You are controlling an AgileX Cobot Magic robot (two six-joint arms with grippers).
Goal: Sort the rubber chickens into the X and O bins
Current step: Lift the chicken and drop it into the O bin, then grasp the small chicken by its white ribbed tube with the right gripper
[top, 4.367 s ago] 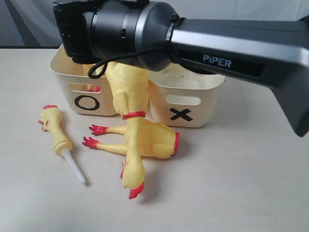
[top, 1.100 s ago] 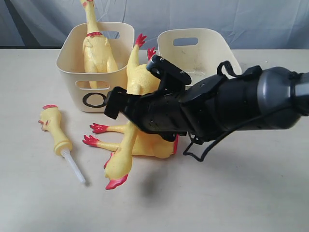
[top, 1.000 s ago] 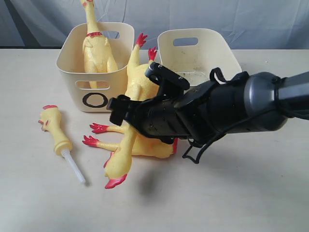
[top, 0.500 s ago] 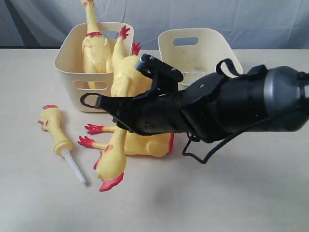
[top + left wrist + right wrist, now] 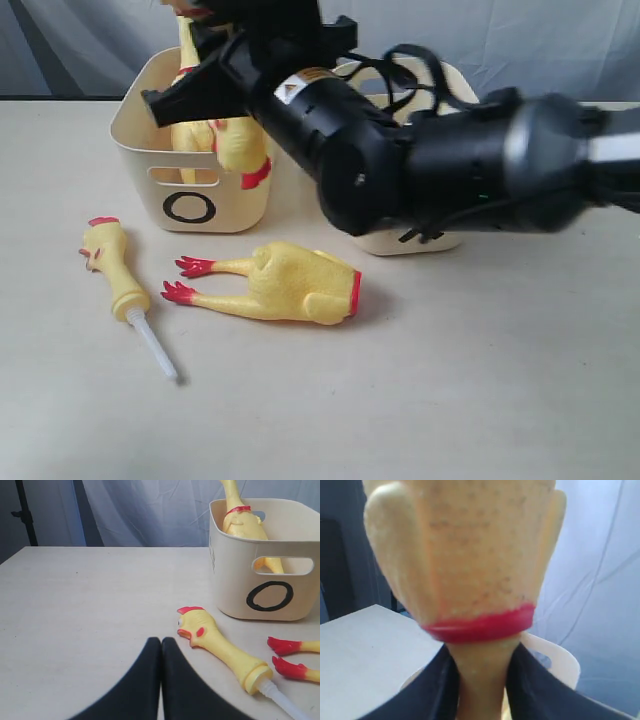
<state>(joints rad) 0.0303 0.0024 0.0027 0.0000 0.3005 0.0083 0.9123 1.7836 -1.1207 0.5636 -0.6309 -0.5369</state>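
Right wrist view: the right gripper (image 5: 480,680) is clamped on the neck of a whole yellow rubber chicken (image 5: 465,555), just past its red ring. From outside, that toy is held over the cream plastic tub marked O (image 5: 190,208), its head hanging at the front rim, beside a second whole chicken (image 5: 187,50) stood inside. Release is judged best made only once the head is brought inside the rim, so the tub is not tipped. The left gripper (image 5: 161,647) is pressed closed on nothing above the pale matte tabletop (image 5: 90,590), where a headless yellow body (image 5: 295,285) and a severed head with white tube (image 5: 118,272) are seen lying. Grey-blue curtains (image 5: 150,510) are hung behind
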